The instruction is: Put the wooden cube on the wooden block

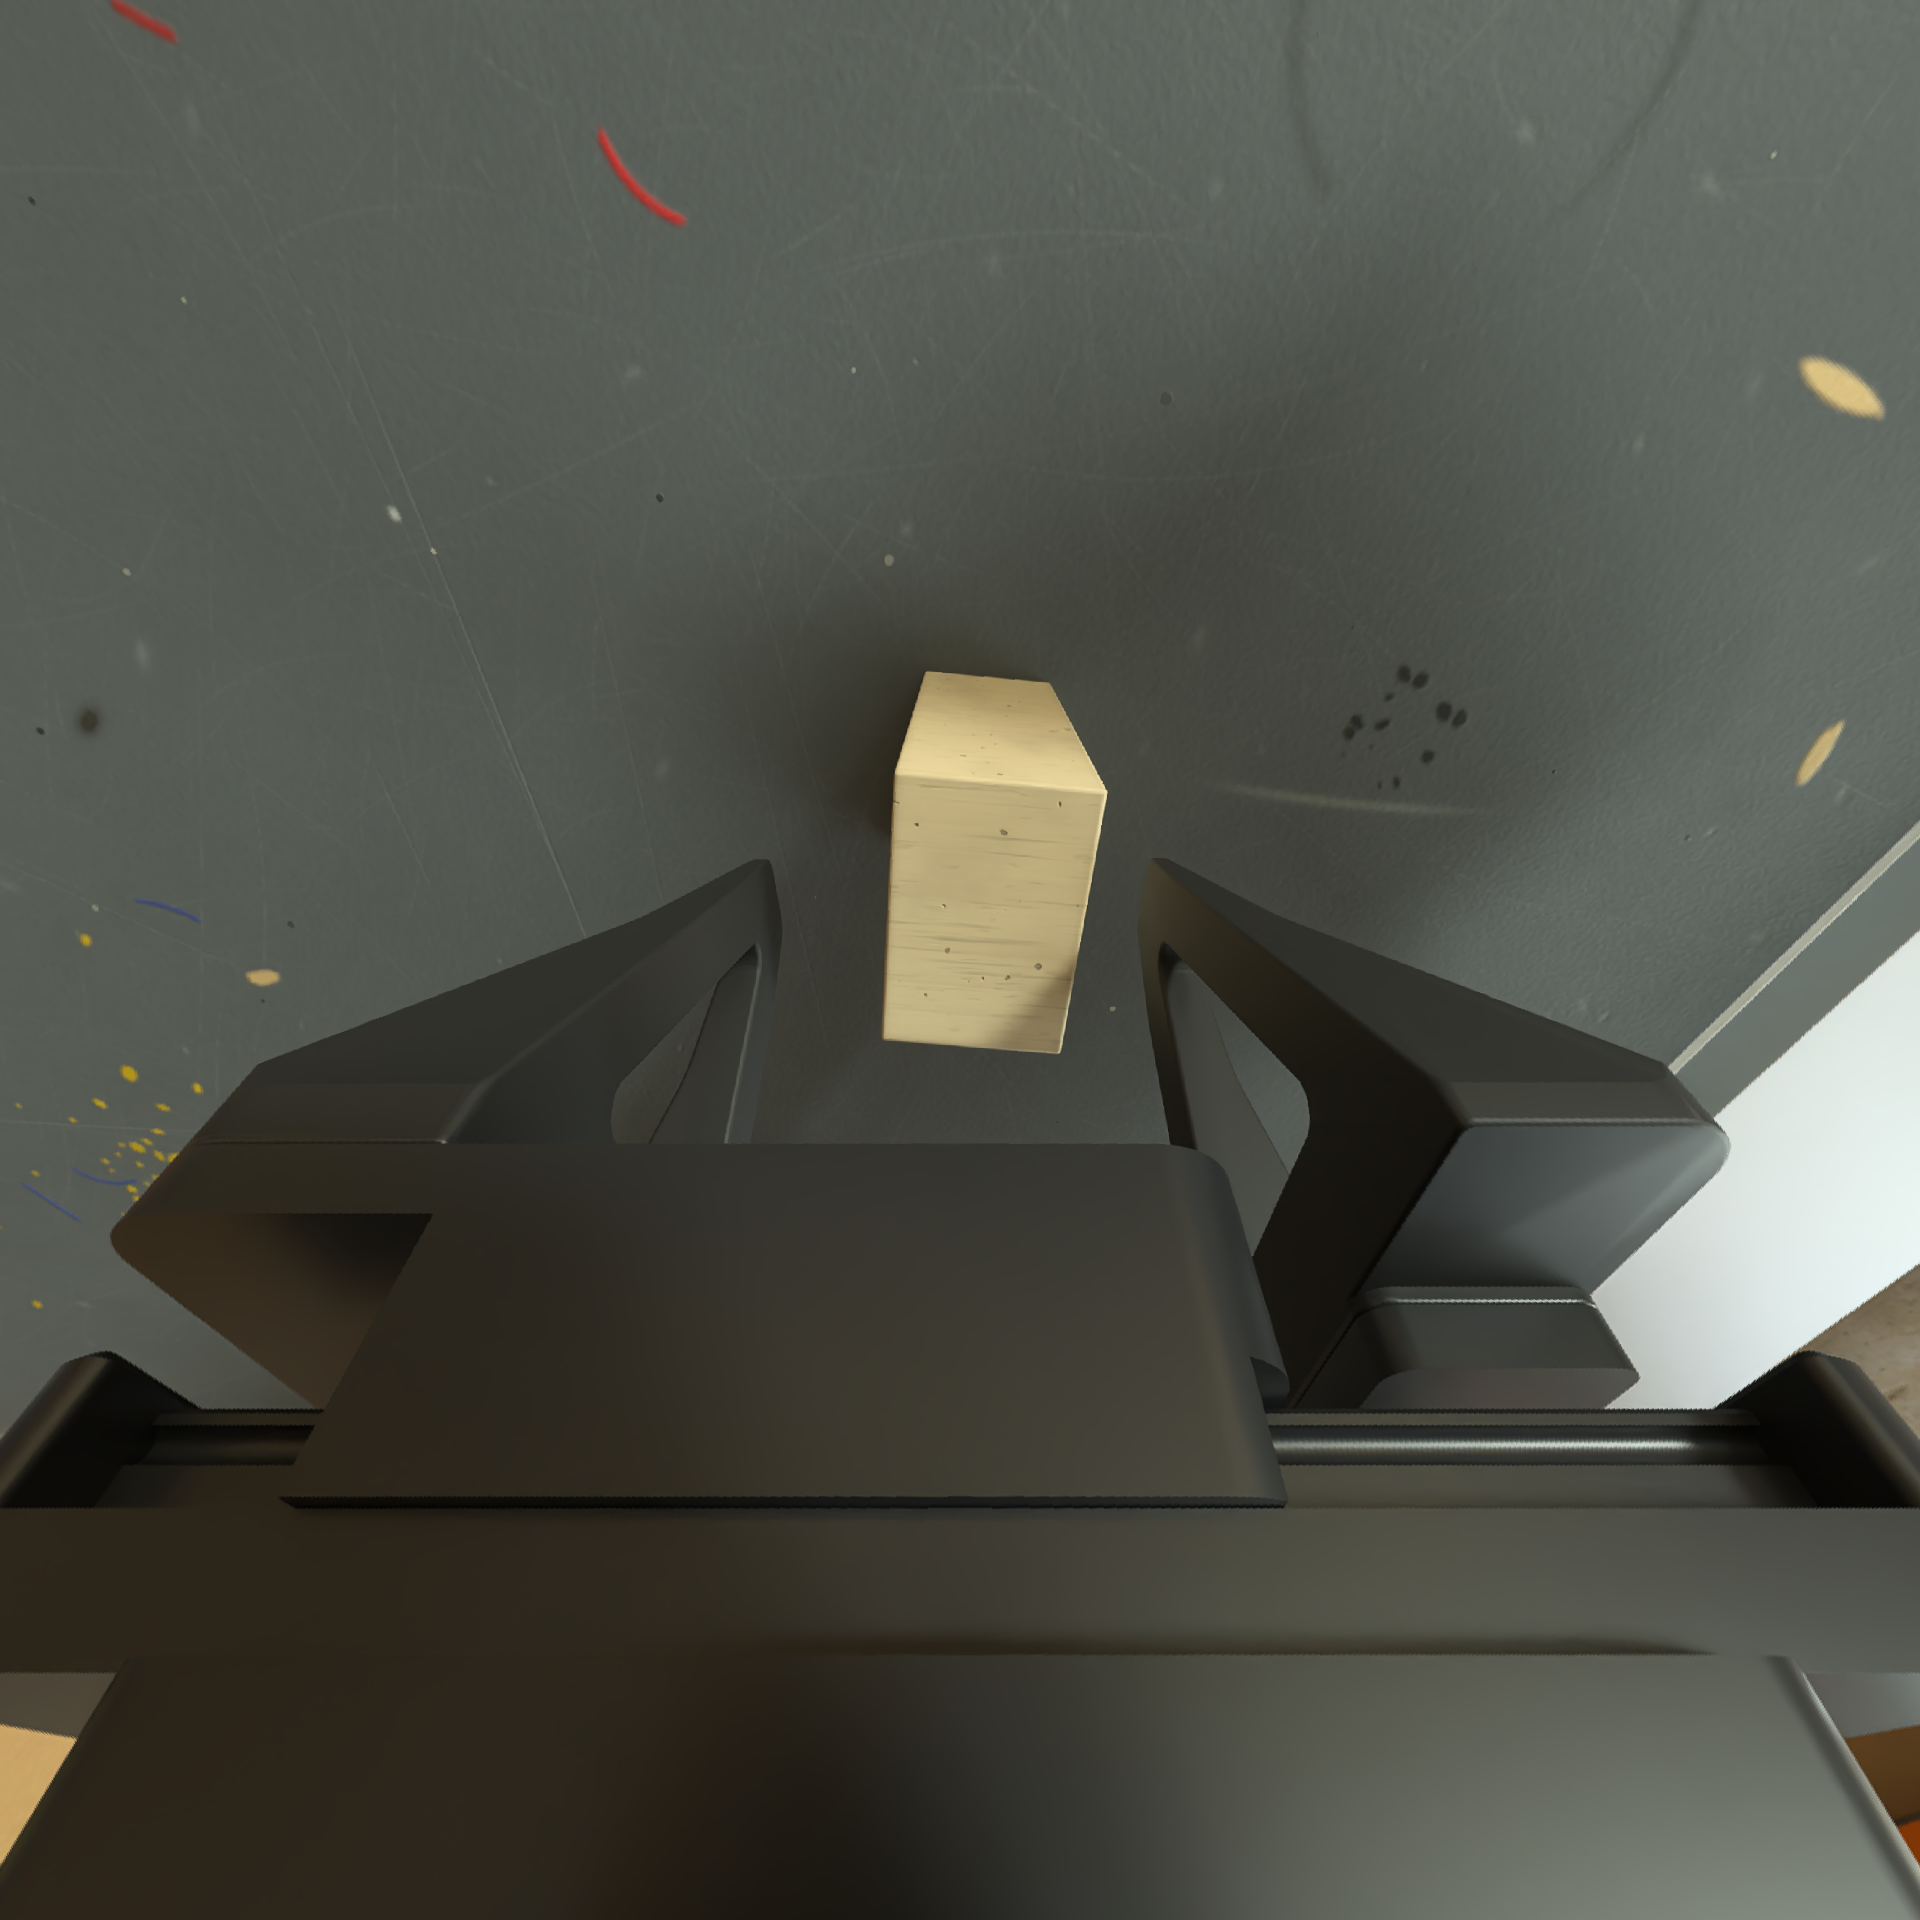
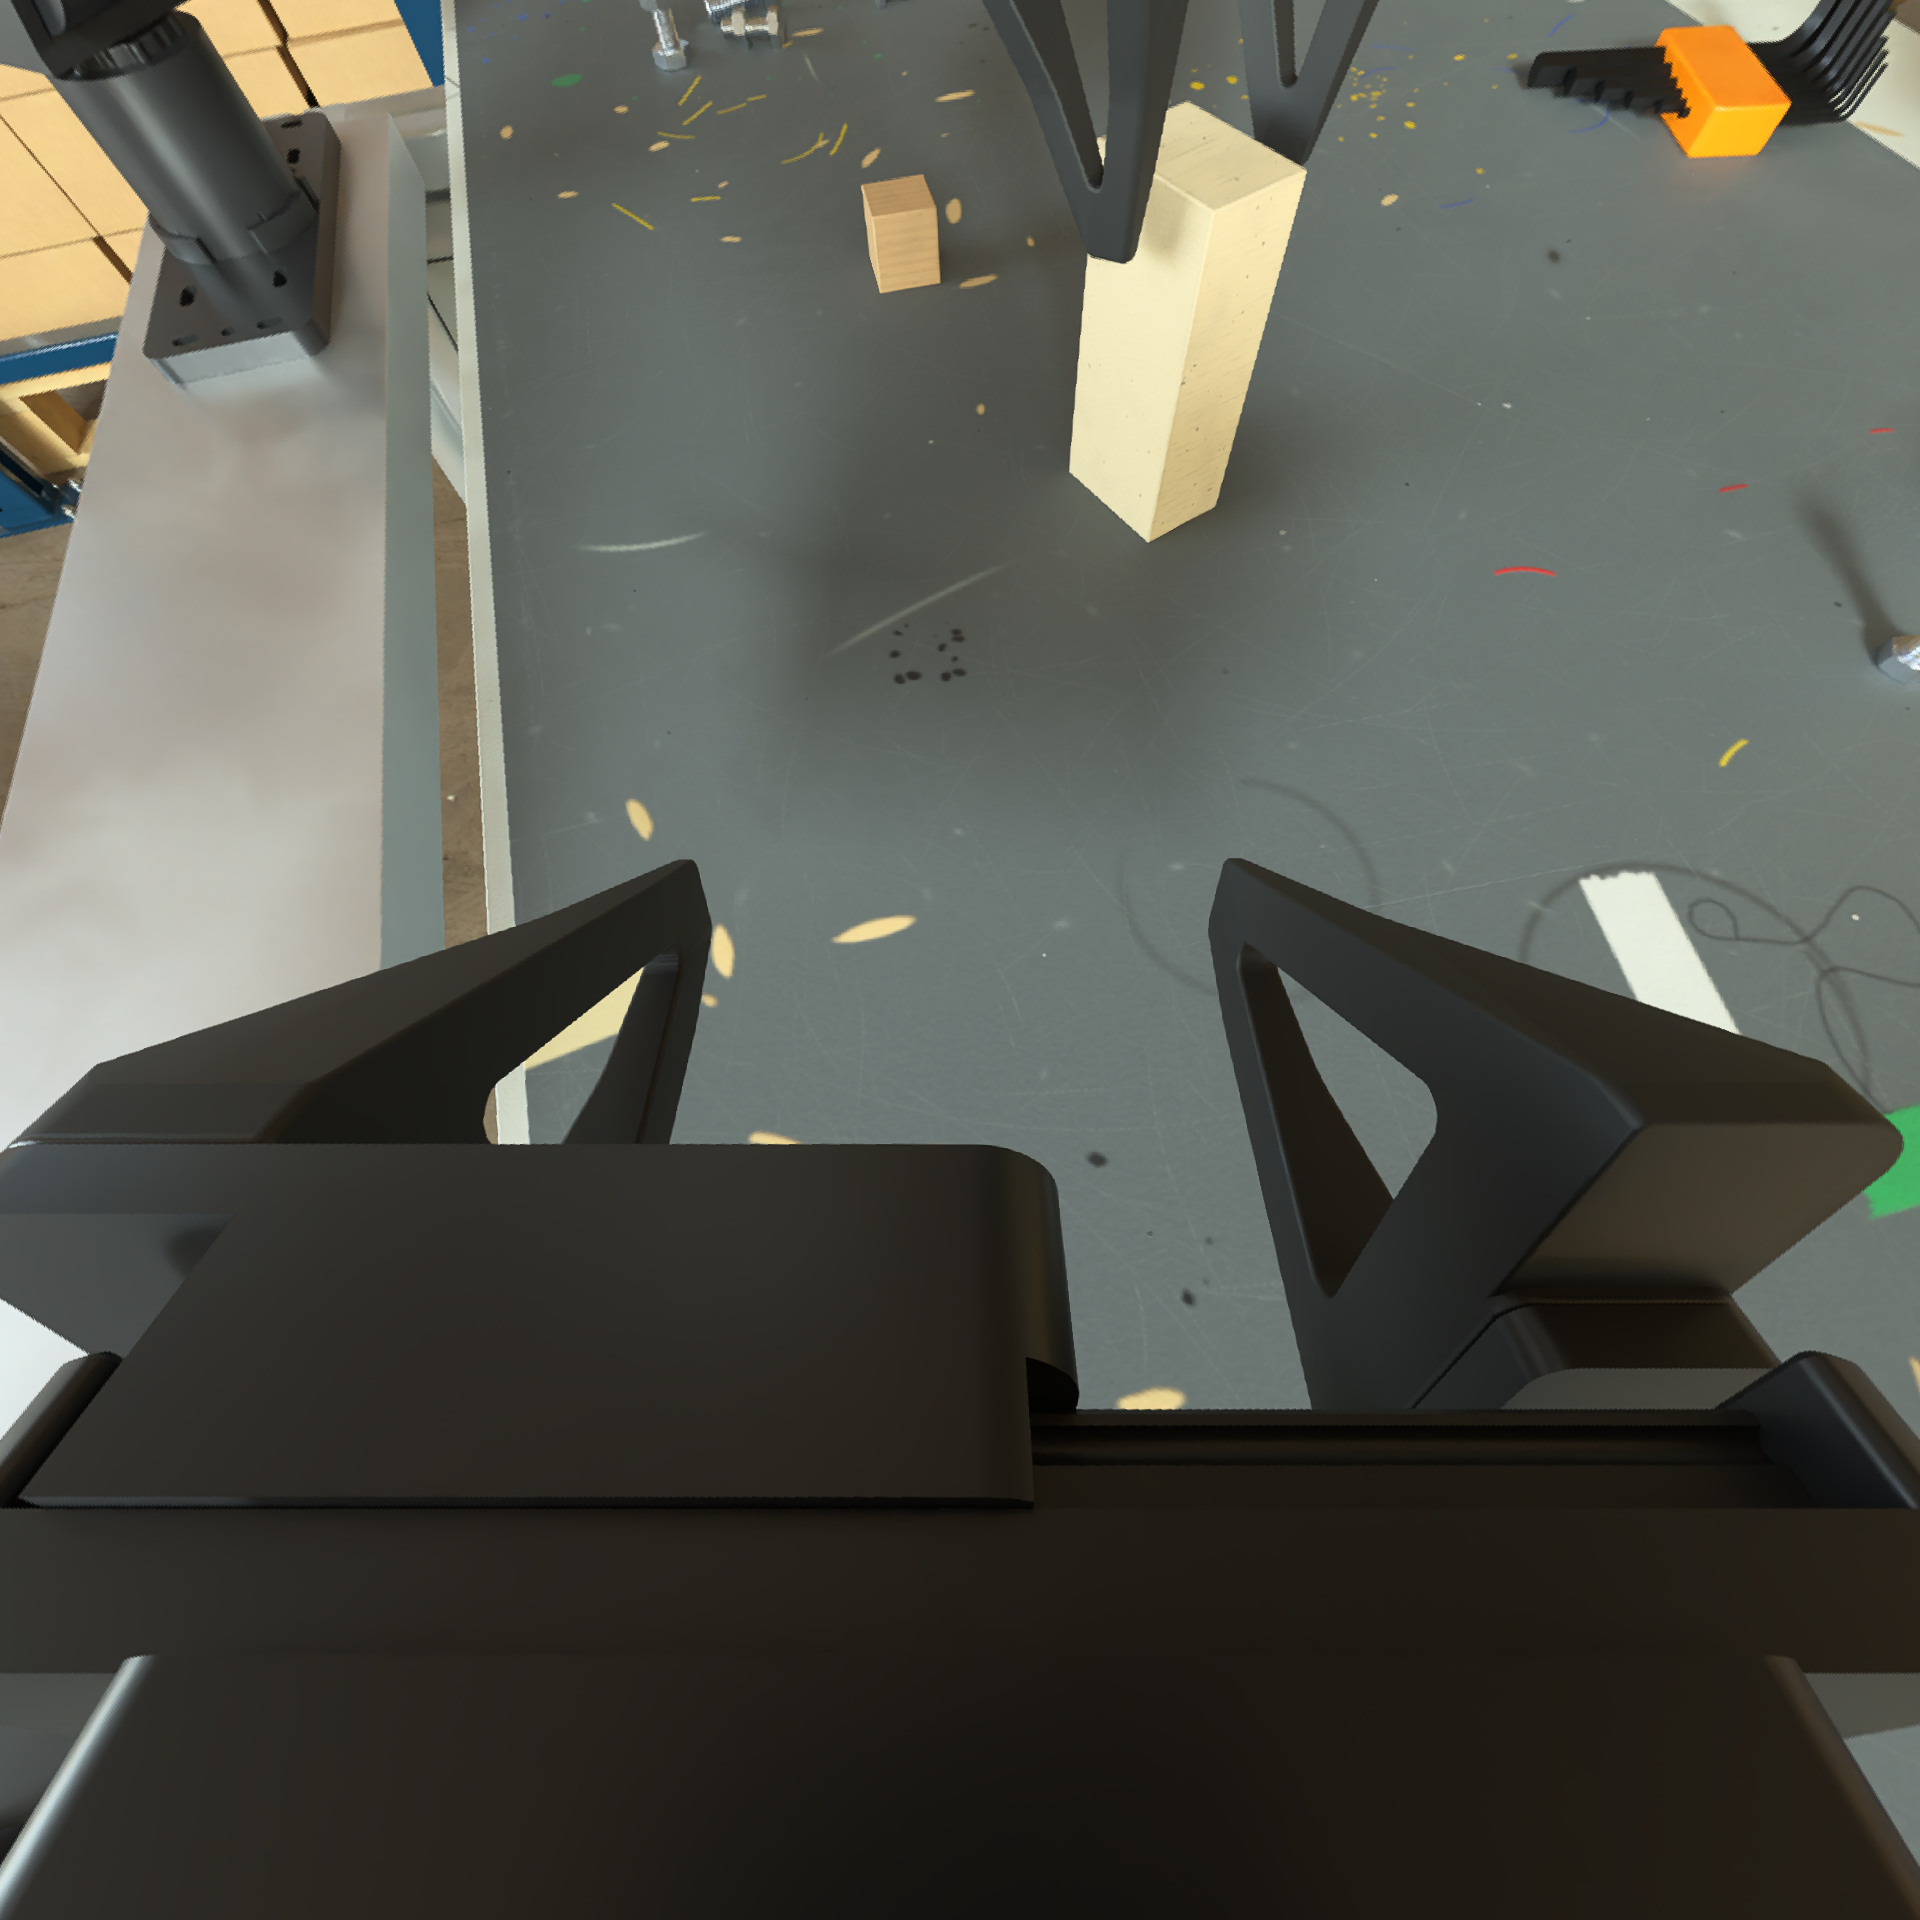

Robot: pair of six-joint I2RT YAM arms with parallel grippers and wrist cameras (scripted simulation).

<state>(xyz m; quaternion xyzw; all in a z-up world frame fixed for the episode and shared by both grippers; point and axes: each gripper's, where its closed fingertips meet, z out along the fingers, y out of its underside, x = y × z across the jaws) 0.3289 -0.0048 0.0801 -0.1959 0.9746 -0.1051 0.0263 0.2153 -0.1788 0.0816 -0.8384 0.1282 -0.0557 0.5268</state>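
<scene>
A tall pale wooden block (image 1: 987,894) stands upright on the grey table (image 1: 520,520). In the left wrist view I look down on it, and my left gripper (image 1: 961,873) is open with a finger on each side of it and a gap on both sides. The right wrist view shows the block (image 2: 1174,332) far ahead, with the left gripper's fingers (image 2: 1101,156) straddling its top. A small brown wooden cube (image 2: 901,234) sits on the table left of the block, apart from it. My right gripper (image 2: 956,873) is open and empty above bare table.
An orange block with black hex keys (image 2: 1720,94) lies at the far right. Bolts (image 2: 670,47) lie at the far edge. An arm base (image 2: 229,239) stands on the white ledge at left. White tape (image 2: 1652,951) and a bolt (image 2: 1901,660) are on the right. The table edge (image 1: 1797,935) runs close on the left.
</scene>
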